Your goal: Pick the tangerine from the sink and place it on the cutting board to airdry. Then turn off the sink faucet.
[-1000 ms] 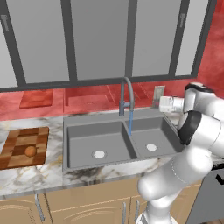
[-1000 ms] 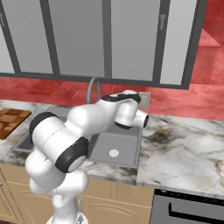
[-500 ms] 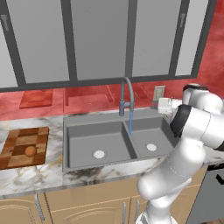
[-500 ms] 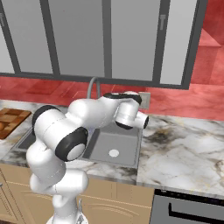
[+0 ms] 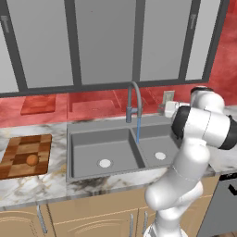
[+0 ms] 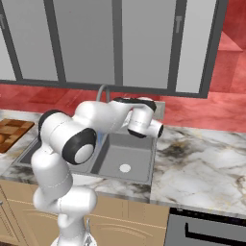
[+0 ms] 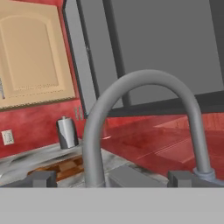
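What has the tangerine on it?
The checkered cutting board on the counter left of the sink holds the tangerine. The plain reddish shape, farther back against the red wall, is only the board's reflection.

Tangerine (image 5: 32,160) on the cutting board (image 5: 21,157), left of the sink (image 5: 88,137), on the counter (image 5: 37,185). Sink faucet (image 5: 134,105) behind the divider between the two basins, with the cutting board's reflection in the back wall behind it. Gripper (image 5: 165,109) right of the faucet, above the sink's back edge, near the wall outlet (image 5: 168,96).
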Available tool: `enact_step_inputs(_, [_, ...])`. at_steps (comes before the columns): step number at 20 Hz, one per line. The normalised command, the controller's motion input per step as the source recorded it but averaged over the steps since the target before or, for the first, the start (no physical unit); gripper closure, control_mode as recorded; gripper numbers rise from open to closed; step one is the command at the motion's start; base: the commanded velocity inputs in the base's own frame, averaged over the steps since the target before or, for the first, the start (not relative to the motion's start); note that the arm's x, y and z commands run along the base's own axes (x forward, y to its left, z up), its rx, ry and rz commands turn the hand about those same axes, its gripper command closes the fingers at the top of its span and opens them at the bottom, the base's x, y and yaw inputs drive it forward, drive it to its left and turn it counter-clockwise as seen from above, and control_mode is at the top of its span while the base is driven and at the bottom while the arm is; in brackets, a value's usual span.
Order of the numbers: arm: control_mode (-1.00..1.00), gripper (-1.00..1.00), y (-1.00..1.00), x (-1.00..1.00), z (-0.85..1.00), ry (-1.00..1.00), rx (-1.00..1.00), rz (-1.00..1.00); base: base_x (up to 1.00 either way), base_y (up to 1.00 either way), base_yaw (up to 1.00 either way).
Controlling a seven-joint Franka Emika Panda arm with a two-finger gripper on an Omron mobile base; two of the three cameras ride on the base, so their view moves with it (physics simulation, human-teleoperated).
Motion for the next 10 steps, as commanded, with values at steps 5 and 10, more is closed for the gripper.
enact_step_inputs(5, [-1.00, -1.00, 0.00, 0.16, -0.07, 0.00, 0.00, 0.00, 0.00, 0.00, 0.00])
enact_step_inputs(10, [-1.00, -1.00, 0.00, 0.12, -0.09, 0.00, 0.00, 0.00, 0.00, 0.00, 0.00])
